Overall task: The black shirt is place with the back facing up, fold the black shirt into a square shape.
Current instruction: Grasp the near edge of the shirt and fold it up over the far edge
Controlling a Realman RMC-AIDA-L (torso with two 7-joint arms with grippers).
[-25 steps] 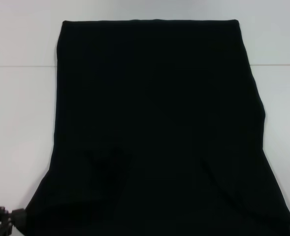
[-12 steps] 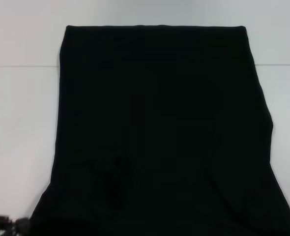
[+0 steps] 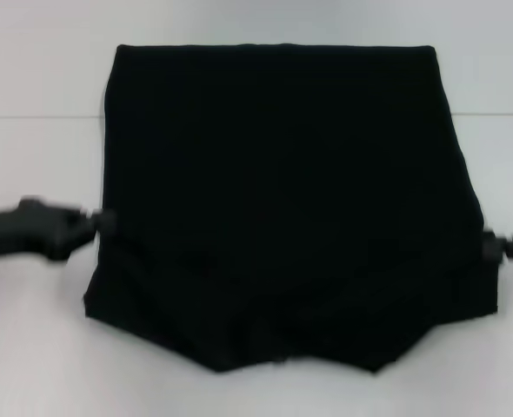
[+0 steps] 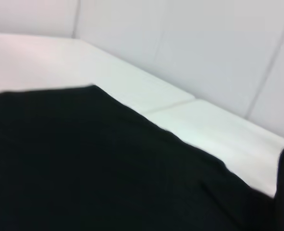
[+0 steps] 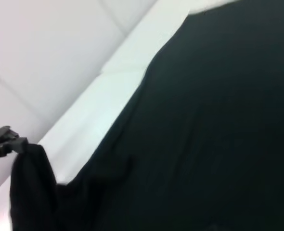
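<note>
A: What has changed?

B: The black shirt (image 3: 283, 200) lies on the white table (image 3: 30, 330); its near hem, earlier off the bottom edge, is now lifted over the body.

A: The grippers?

B: Left gripper (image 3: 100, 224) and right gripper (image 3: 491, 248) each clamped on a side edge. Fold half carried.

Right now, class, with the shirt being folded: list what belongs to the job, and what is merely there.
Part of the job:
- black shirt, spread on the table
- left gripper, at the shirt's left edge
- right gripper, at the shirt's right edge

Merely there:
- white table
- pale wall behind it
</note>
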